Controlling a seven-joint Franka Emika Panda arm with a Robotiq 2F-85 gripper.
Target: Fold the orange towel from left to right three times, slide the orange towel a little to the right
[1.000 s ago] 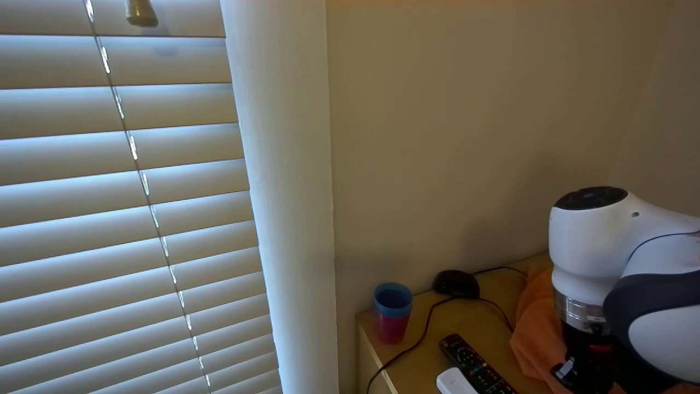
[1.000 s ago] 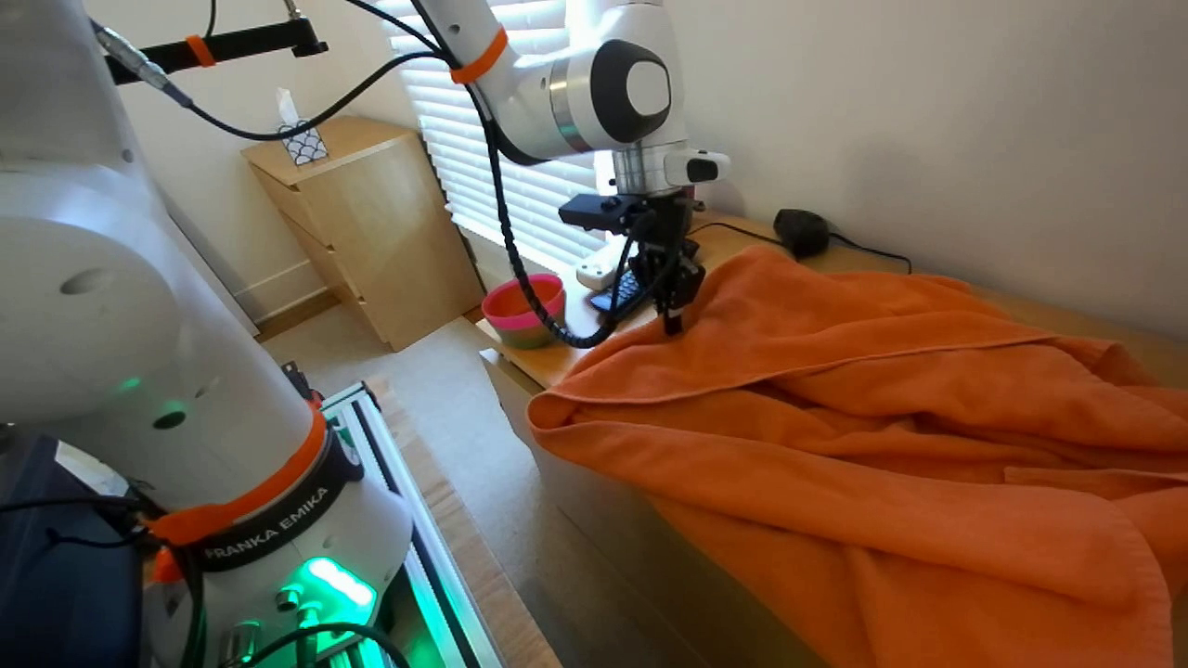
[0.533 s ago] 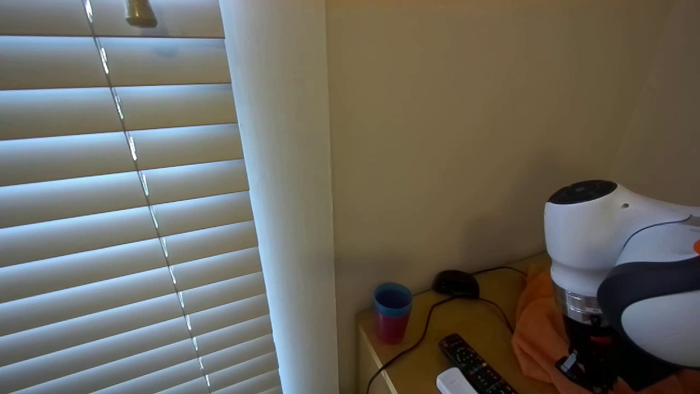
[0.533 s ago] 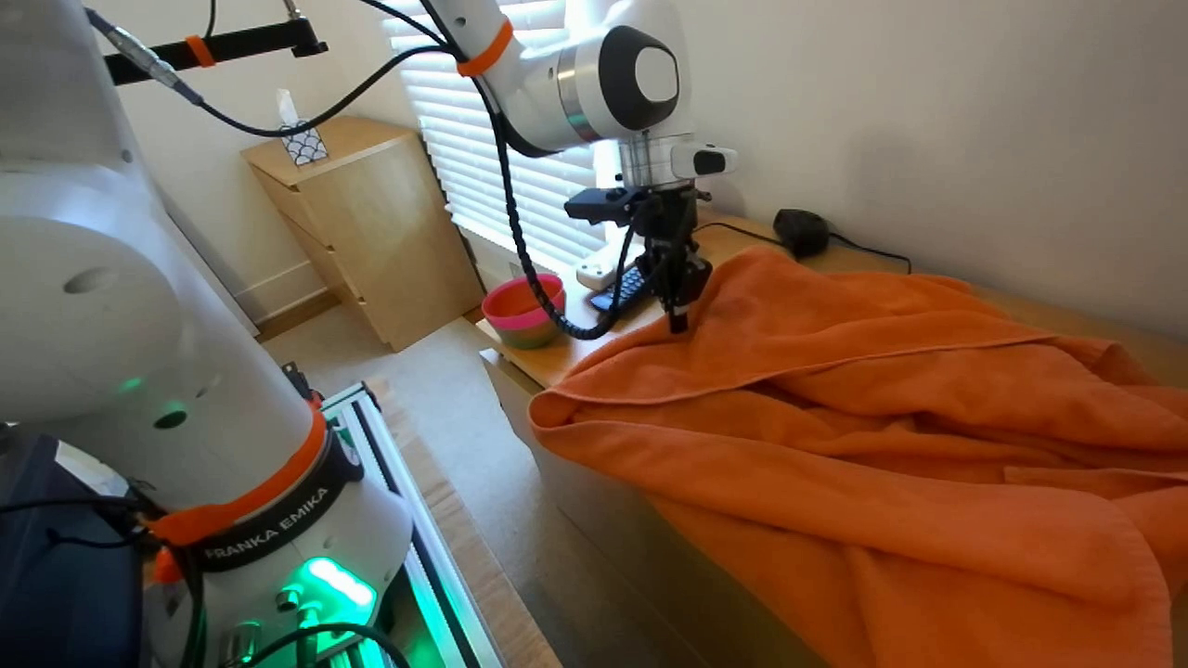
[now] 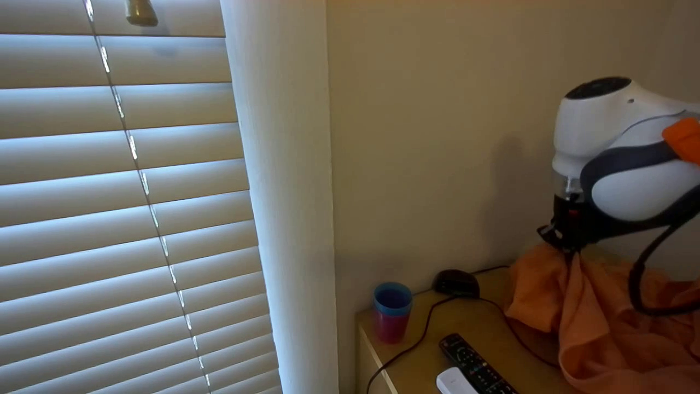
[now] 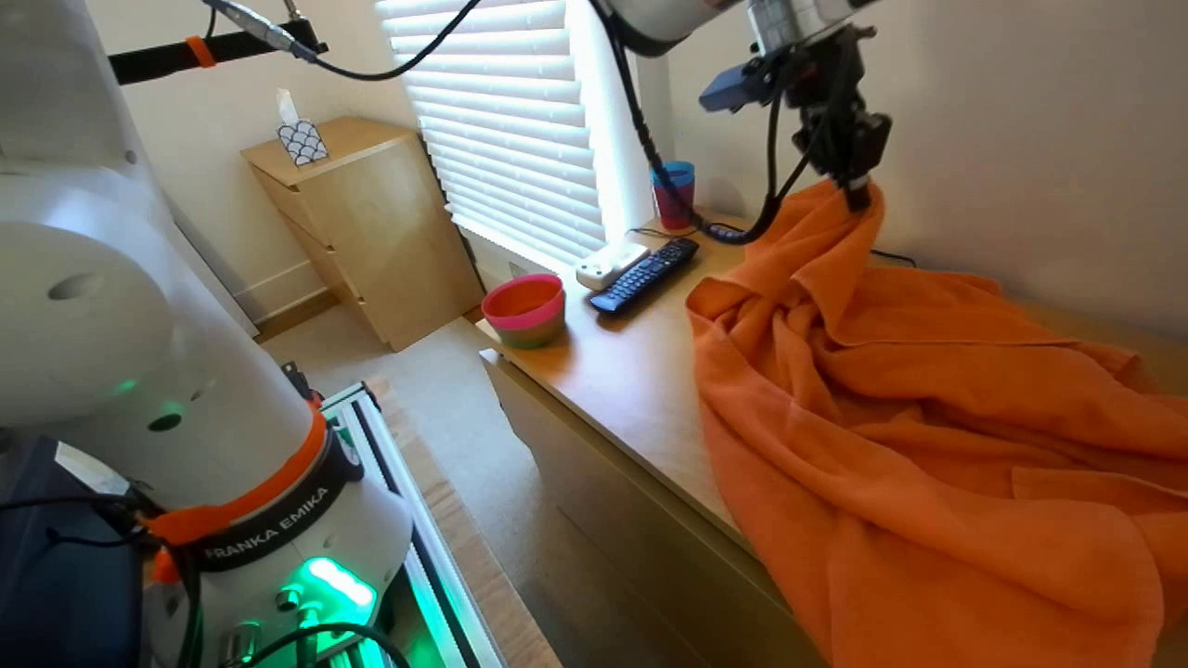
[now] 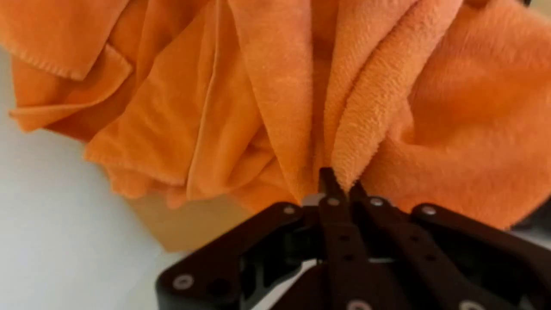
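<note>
orange towel (image 6: 974, 390), qty 1: rumpled, on cabinet top (image 6: 631, 399), front part hanging over the edge; end nearest remote (image 6: 644, 276) raised to a peak. gripper (image 7: 341, 184): clamped on a bunched pinch of that end. risks, est.: (a) slip, as pinch looks small vs. towel's wt.; (b) whole towel dragged, not folded, if overhang pulls; (c) black cable (image 5: 514, 335) snagged, being at towel's edge (under or beside, can't tell); (d) lumpy fold, from bunching.
</note>
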